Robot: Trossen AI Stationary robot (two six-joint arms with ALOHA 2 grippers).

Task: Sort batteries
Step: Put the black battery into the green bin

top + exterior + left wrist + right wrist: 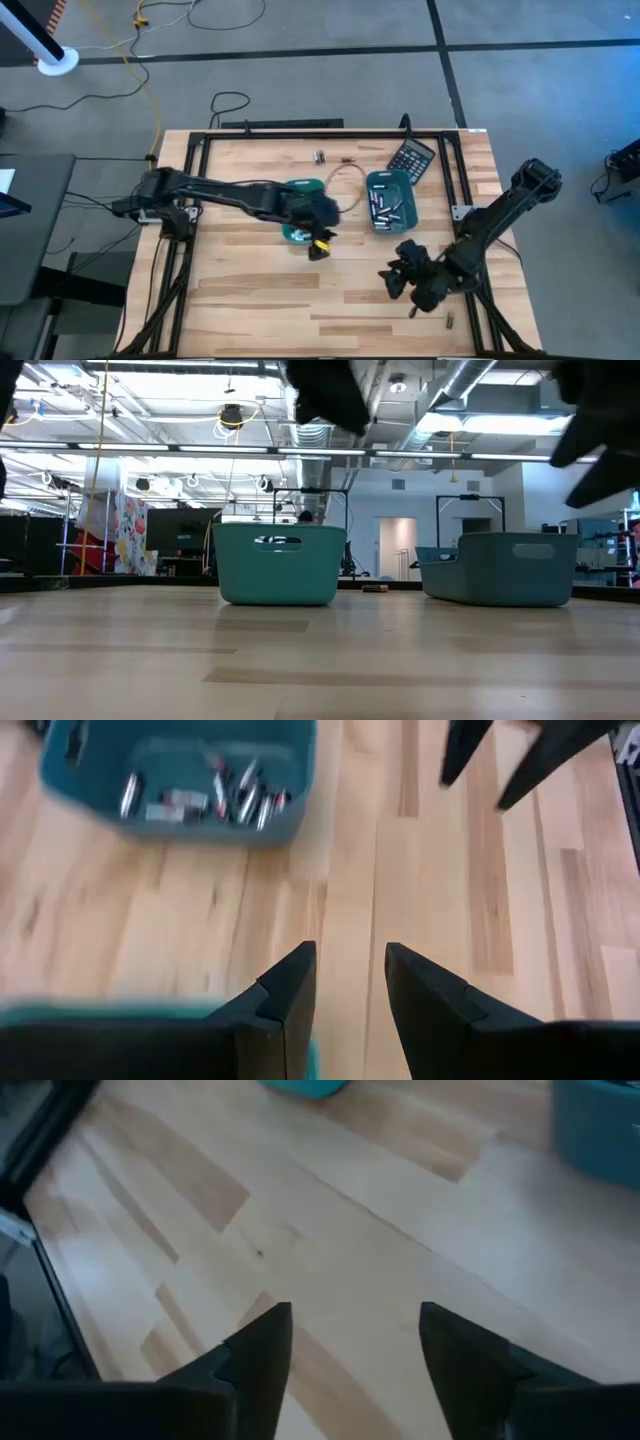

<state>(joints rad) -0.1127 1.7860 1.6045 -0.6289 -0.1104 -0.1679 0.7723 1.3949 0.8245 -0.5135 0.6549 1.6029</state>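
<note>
Left arm hides most of one teal tray (300, 186).

Overhead looking down; low table-level; both share teal trays (388, 196)

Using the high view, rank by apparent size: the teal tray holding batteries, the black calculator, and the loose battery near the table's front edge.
1. Teal plastic tray holding batteries, largest.
2. Black rectangular calculator, clearly smaller than the tray.
3. Small dark cylindrical battery near the front edge, smallest by far.
</note>
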